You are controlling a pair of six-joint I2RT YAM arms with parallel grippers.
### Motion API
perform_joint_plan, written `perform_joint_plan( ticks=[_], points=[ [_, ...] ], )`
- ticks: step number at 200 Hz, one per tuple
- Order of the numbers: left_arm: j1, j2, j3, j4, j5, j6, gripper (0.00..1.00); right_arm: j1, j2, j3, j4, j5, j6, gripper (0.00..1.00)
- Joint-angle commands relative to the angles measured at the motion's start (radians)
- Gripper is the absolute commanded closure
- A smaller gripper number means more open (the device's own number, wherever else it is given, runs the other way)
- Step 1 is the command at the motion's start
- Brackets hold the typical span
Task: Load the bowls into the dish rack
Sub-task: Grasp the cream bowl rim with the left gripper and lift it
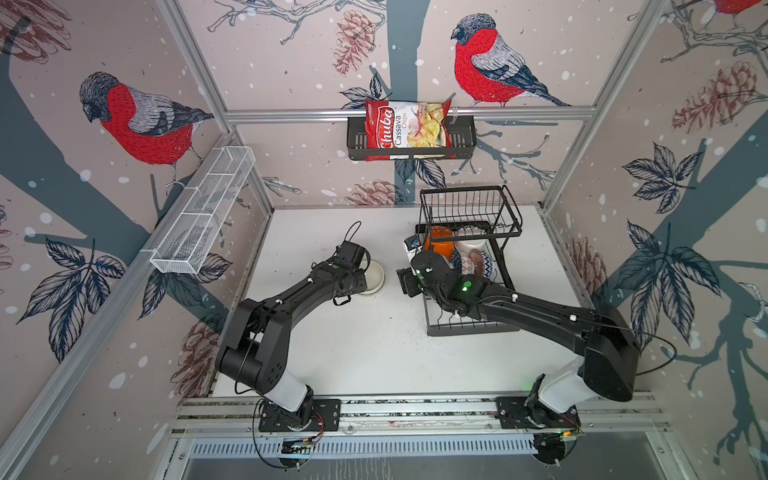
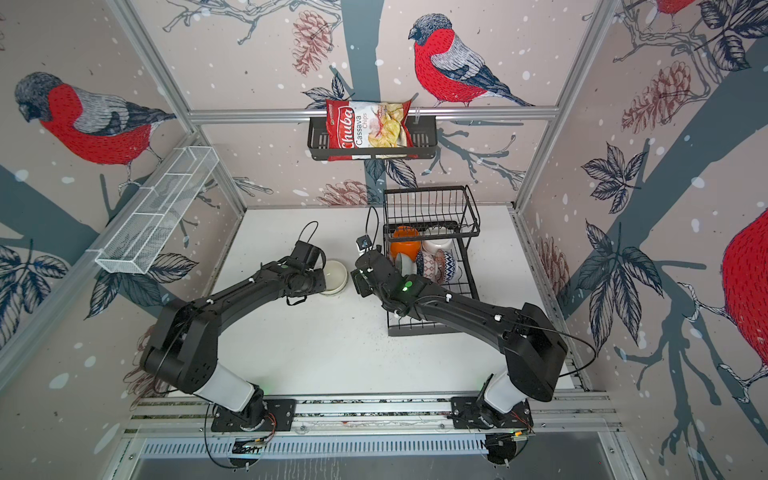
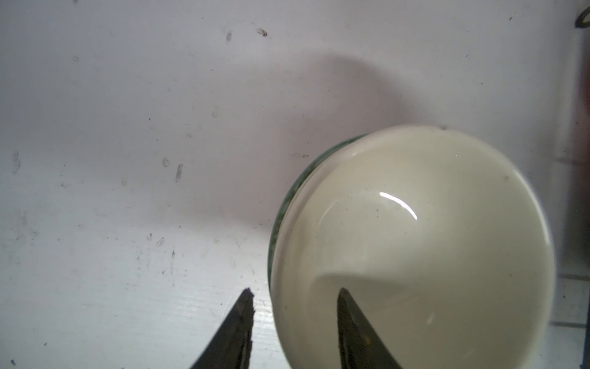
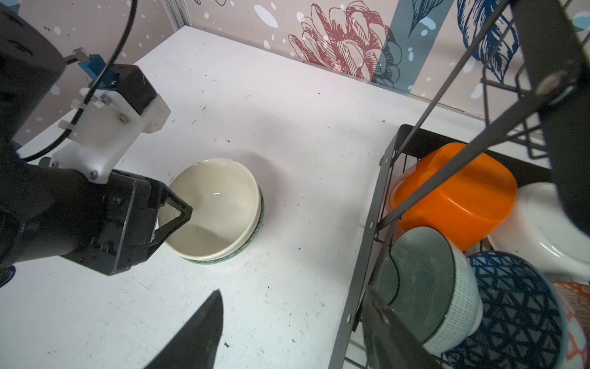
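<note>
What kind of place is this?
Probably a robot test booth, not a real kitchen: metal frame with bird wallpaper, two robot arms bolted to a rail, and a dish rack on a white table.

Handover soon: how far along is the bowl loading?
Done: at least five bowls in the black wire dish rack: orange, white, pale teal, blue patterned, orange-red patterned. In hand: the left tool straddles the cream round bowl's rim, not yet clamped. Left: that bowl and a green-edged one seemingly under it.
</note>
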Motion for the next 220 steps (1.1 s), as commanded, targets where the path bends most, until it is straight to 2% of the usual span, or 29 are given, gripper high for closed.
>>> perform_joint_plan(
  ticks=[1, 71, 133, 155, 220],
  points=[
    [0.002, 0.001, 0.007, -0.024, -0.008, 0.009, 0.61, 0.003, 0.009, -0.002, 0.029, -0.014, -0.001, 0.31],
    [0.002, -0.009, 0.006, -0.033, -0.019, 0.020, 0.77, 0.002, 0.028, -0.008, 0.042, -0.027, 0.003, 0.32],
    [0.002, -0.023, 0.006, -0.031, -0.020, 0.026, 0.97, 0.001, 0.036, -0.016, 0.049, -0.030, 0.009, 0.32],
    [0.002, -0.031, 0.006, -0.029, -0.023, 0.031, 1.00, 0.001, 0.040, -0.020, 0.051, -0.031, 0.011, 0.32],
    [0.002, -0.069, 0.006, -0.006, -0.018, 0.039, 1.00, 0.001, 0.053, -0.012, 0.047, -0.035, 0.017, 0.32]
  ],
)
